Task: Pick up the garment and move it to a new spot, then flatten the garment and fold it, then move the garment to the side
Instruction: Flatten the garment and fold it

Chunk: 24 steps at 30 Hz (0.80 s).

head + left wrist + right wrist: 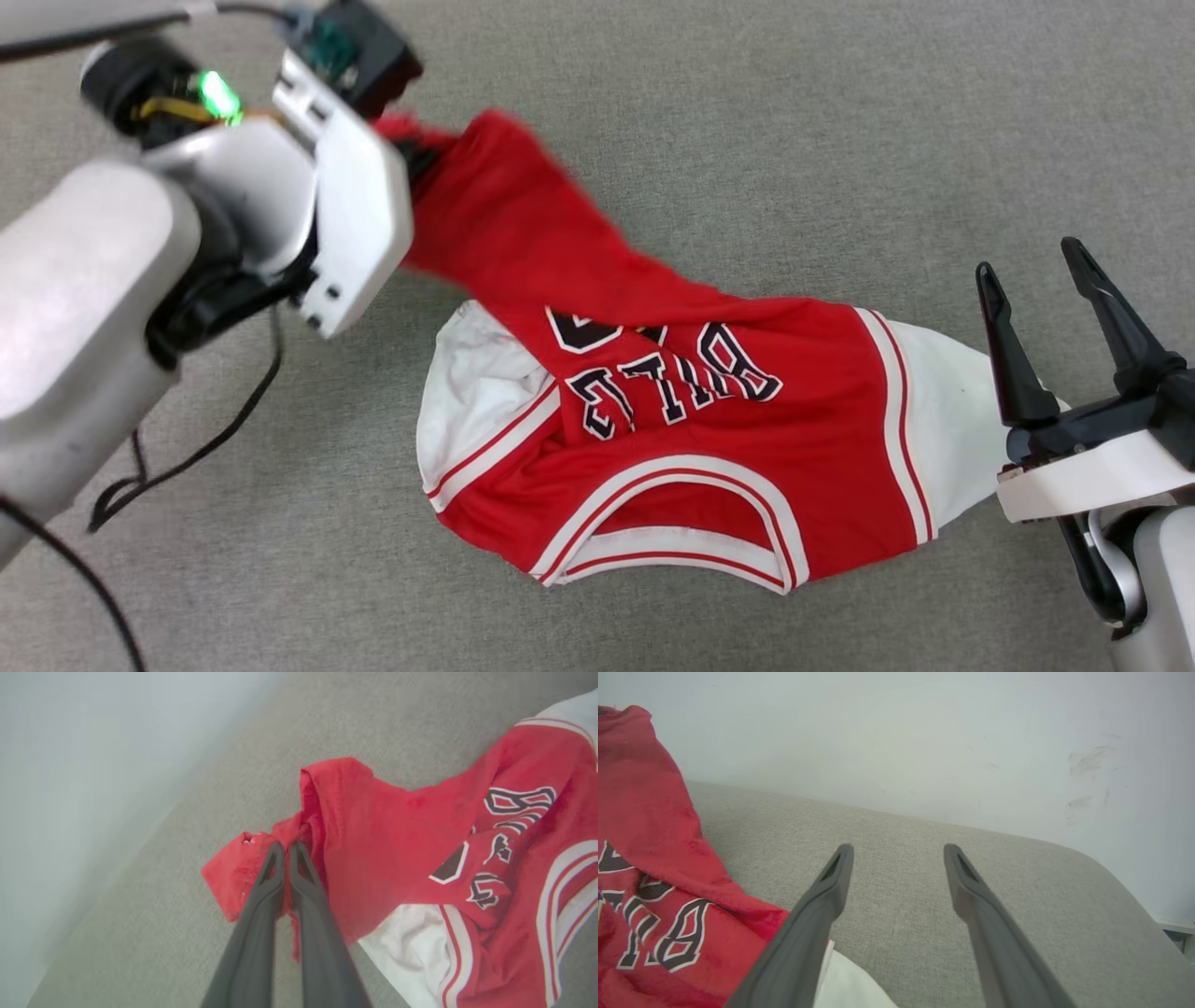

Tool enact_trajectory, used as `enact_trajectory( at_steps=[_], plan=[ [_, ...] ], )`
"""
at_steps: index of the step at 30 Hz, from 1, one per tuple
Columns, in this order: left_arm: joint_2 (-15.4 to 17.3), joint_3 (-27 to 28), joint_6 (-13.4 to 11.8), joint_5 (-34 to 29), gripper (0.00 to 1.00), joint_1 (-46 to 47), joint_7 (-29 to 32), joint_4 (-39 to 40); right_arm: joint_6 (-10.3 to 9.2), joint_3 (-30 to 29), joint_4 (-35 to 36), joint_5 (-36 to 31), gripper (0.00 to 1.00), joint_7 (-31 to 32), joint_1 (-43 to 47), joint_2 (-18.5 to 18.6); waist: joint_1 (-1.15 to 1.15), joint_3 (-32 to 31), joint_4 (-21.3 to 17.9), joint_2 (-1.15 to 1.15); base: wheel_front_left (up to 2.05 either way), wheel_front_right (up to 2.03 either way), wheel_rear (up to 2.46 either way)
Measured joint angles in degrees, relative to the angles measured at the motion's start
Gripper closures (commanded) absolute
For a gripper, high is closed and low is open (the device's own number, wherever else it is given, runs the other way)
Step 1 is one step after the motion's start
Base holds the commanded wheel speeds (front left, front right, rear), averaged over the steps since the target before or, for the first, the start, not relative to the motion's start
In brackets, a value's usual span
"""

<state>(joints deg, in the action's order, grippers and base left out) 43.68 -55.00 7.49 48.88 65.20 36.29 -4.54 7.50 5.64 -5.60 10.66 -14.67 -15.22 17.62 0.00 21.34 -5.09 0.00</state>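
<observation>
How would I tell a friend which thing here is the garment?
On the wide grey surface, the garment sprawls across the middle, one red corner pinched in the left jaws. It alone is red cloth with white sleeves, striped trim and black-and-white lettering.

Bright even light, faint shadows, garment (709, 439) blurred at its raised end, left wrist view hazy
</observation>
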Motion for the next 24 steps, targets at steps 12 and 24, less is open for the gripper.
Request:
enact_trajectory(
  at_steps=[12, 24],
  plan=[
    [-14.62, -6.35, 0.0, -1.3, 1.0, 9.57, -5.52, -4.93, 0.0, 0.93, 1.86, -1.88, 0.0, -0.4, -3.01, -3.11, 0.0, 4.31, -4.7, 0.0, 0.0, 0.0, 0.0],
    [-17.67, -17.39, -0.01, 2.9, 1.0, 7.36, -0.98, -16.82, 0.0, 0.88, 2.53, -2.29, 0.0, -0.41, -4.21, -6.31, 0.0, 9.22, -10.09, 0.0, 0.0, 0.0, 0.0]
  ],
)
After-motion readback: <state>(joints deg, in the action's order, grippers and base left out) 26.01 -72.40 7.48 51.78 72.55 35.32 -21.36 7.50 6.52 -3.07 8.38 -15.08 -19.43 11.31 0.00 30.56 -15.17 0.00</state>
